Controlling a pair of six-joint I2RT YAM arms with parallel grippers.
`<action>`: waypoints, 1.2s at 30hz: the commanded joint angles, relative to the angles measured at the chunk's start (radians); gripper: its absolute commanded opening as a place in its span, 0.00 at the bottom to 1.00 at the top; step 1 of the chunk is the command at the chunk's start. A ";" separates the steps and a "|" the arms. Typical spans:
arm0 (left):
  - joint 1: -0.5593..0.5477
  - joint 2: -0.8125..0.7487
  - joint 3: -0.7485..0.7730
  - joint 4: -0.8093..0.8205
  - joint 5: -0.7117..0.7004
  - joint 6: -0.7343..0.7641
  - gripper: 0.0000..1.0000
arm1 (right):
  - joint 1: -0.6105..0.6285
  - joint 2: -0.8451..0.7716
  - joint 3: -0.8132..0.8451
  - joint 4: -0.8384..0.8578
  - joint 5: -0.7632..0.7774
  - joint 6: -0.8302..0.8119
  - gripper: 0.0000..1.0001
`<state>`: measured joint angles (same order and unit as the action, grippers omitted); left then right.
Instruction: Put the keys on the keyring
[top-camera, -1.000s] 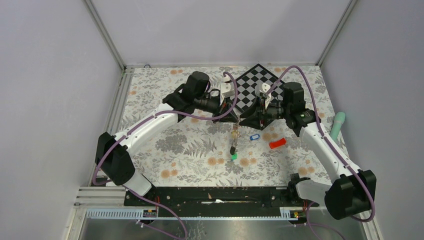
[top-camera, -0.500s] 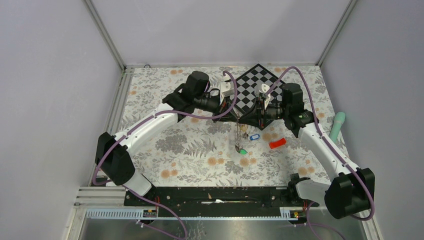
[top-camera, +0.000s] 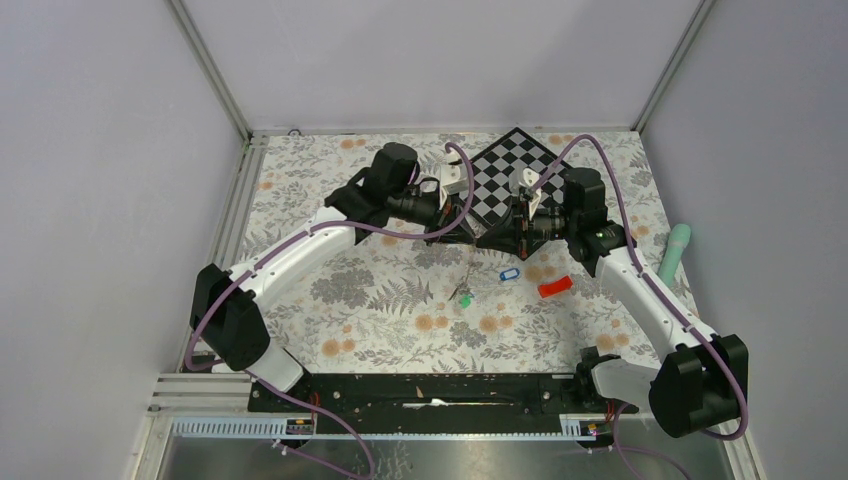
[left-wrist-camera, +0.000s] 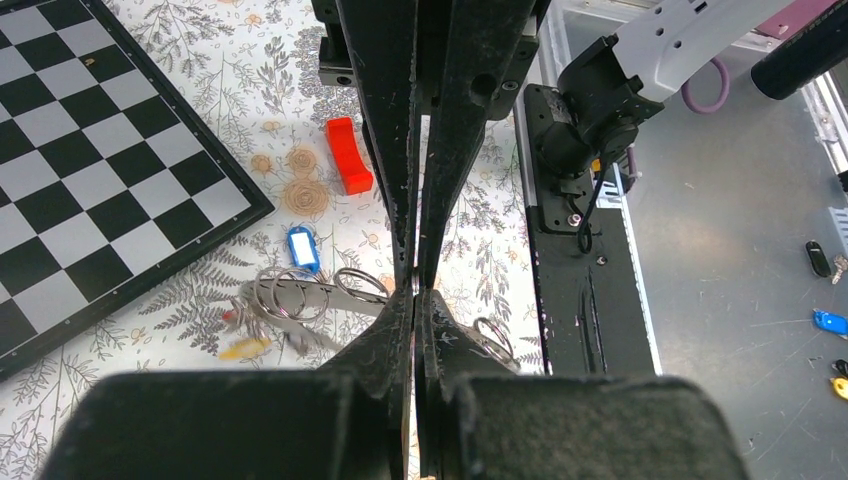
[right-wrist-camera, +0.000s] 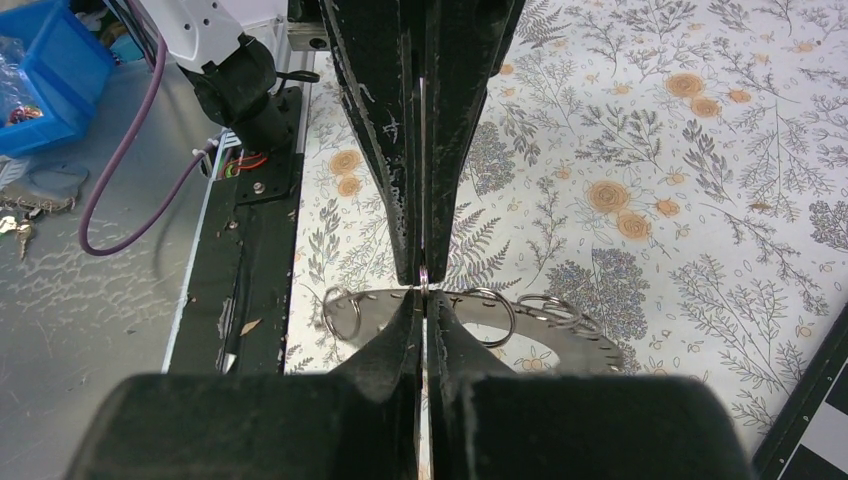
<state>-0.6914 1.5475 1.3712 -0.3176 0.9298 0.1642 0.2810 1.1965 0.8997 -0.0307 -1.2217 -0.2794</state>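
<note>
Swung back leftward, the green-tagged key (top-camera: 465, 300) dangles under my two hands, and my right hand (right-wrist-camera: 424, 285) has pinched shut. It grips the keyring (right-wrist-camera: 560, 335), a thin metal band strung with small rings (right-wrist-camera: 487, 315), held above the counter (top-camera: 380, 300). My left hand (left-wrist-camera: 415, 285) is clamped on that band too. A blue-tagged key (top-camera: 509, 273) lies on the counter nearby.

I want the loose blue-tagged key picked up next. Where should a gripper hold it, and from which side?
Likely the blue tag, pinched across its narrow width, coming straight down: it lies flat on the cloth, long sides free, the red block and chequered board standing apart from it.
</note>
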 joint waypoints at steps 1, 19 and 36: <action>0.004 -0.020 0.003 0.046 -0.008 0.048 0.00 | 0.006 -0.004 0.008 0.060 -0.052 0.001 0.00; 0.092 -0.107 -0.133 0.167 0.155 0.101 0.55 | -0.006 0.055 -0.161 0.956 -0.083 0.707 0.00; 0.089 -0.080 -0.134 0.281 0.140 -0.016 0.31 | -0.006 0.063 -0.160 0.899 -0.033 0.680 0.00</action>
<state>-0.6018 1.4746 1.2331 -0.1005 1.0374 0.1627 0.2779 1.2697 0.7307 0.7982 -1.2728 0.3824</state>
